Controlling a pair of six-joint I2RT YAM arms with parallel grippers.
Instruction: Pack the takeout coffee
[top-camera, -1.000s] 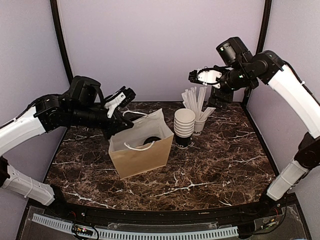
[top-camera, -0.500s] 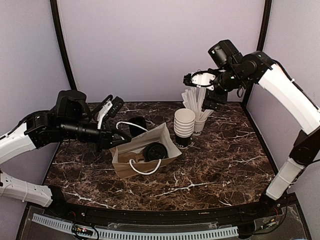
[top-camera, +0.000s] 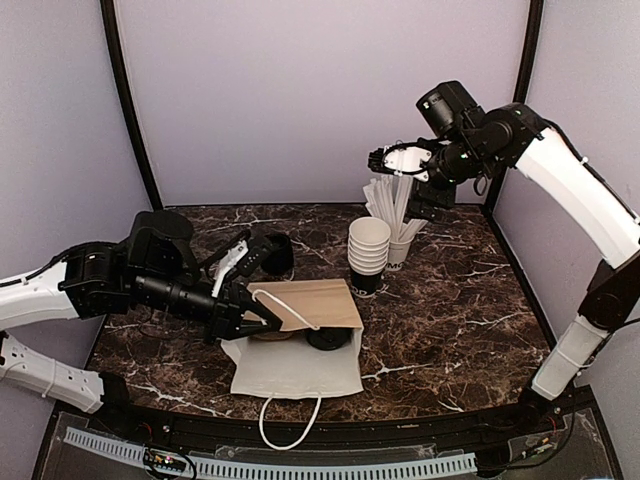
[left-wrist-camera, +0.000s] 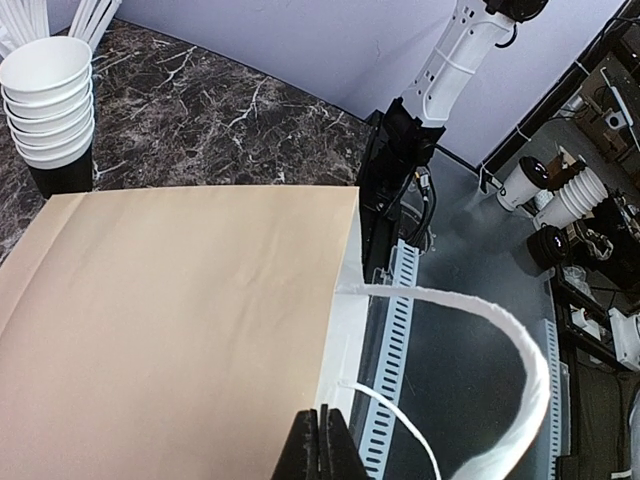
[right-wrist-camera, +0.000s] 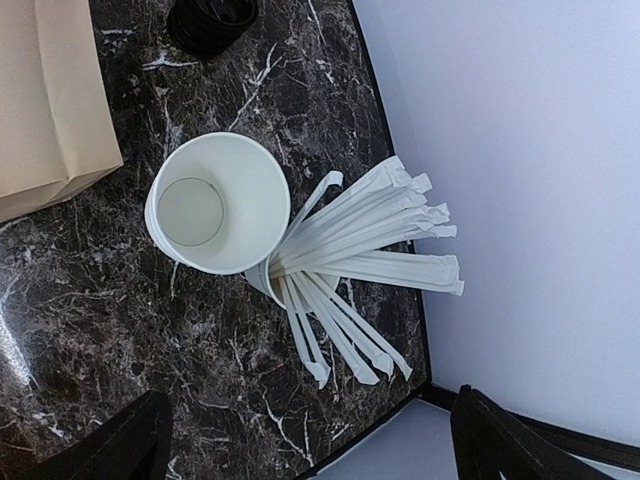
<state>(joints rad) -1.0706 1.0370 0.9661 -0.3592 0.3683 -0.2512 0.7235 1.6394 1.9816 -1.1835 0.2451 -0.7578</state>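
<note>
We saw paper bag (top-camera: 322, 300) lying on side on surface (top-camera: 450, 330), centre frame; takeout coffee (top-camera: 325, 338) dark inside its mouth. Left pincer (left-wrist-camera: 318, 430) tips together at bag rim; right pincer (top-camera: 380, 160) spread apart, upper right

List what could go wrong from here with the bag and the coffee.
1. The paper bag lies on its side, and a dark round thing, likely the takeout coffee, shows at its mouth: it may roll out or leak.
2. One white handle hangs past the near edge of the table and may snag if the left fingers drag the bag.
</note>
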